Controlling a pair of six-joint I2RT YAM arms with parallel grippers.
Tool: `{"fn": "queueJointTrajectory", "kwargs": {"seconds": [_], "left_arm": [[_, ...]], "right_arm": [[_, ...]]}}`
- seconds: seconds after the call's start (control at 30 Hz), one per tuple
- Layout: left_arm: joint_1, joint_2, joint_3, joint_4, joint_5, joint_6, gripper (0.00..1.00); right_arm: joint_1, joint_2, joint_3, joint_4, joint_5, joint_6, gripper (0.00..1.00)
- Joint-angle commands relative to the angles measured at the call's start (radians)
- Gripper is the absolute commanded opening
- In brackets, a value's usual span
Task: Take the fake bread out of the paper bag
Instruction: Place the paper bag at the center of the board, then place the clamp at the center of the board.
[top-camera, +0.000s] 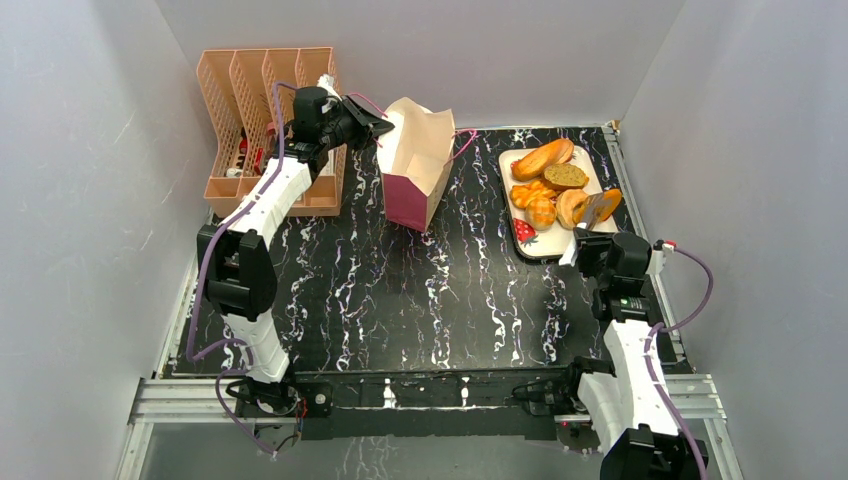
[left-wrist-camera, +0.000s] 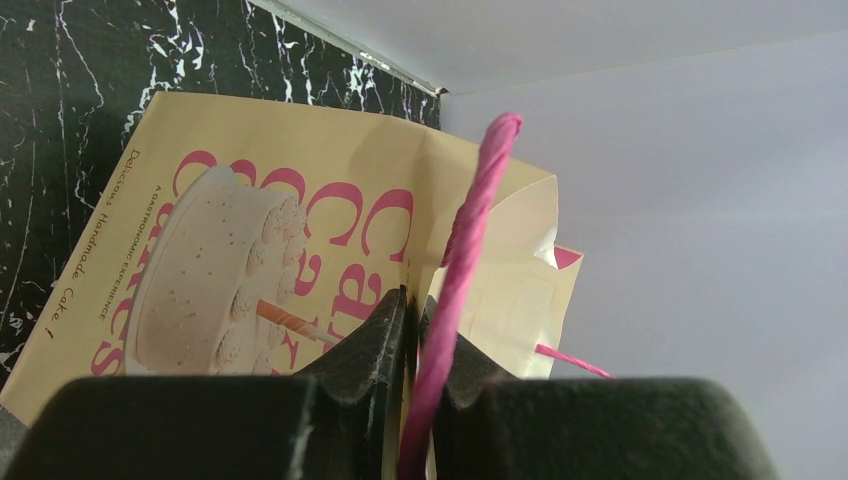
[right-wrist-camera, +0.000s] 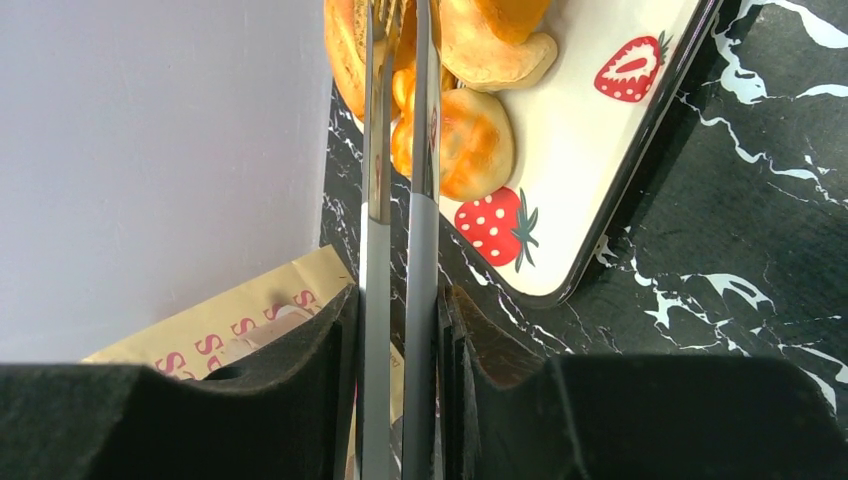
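Paper bag (top-camera: 420, 170) rim (left-wrist-camera: 460, 250) pinched by left gripper (left-wrist-camera: 412, 312); right gripper (right-wrist-camera: 400, 300) clenches tongs (right-wrist-camera: 422, 200) over bread (right-wrist-camera: 470, 140) on tray (right-wrist-camera: 610, 150), so letting go probably comes next.

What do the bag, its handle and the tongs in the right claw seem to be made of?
The bag looks like matte printed paper, with sharp folds and creases. The handle is a twisted pink cord, probably paper or fibre, and its spiral strands are visible. The tongs are probably metal, with thin flat grey blades that are dull low down and shinier near the tips.
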Motion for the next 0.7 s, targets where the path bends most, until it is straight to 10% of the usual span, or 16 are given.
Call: {"fn": "queueJointTrajectory", "kwargs": {"seconds": [0.0,0.4,0.67], "left_arm": [[0.003,-0.042,0.033,-0.001,0.011,-0.004,0.08],[0.004,-0.05,-0.009,0.021,-0.039,-0.07,0.06],[0.004,-0.031,-0.008,0.008,-0.063,-0.181,0.01]], "right_arm": [[0.001,-0.008,0.058,0.06,0.002,-0.021,0.25],[0.046,0.059,0.154,0.119,-0.062,-0.214,0.19],[0.45,0.337,0.33,0.166,0.128,-0.41,0.18]]}}
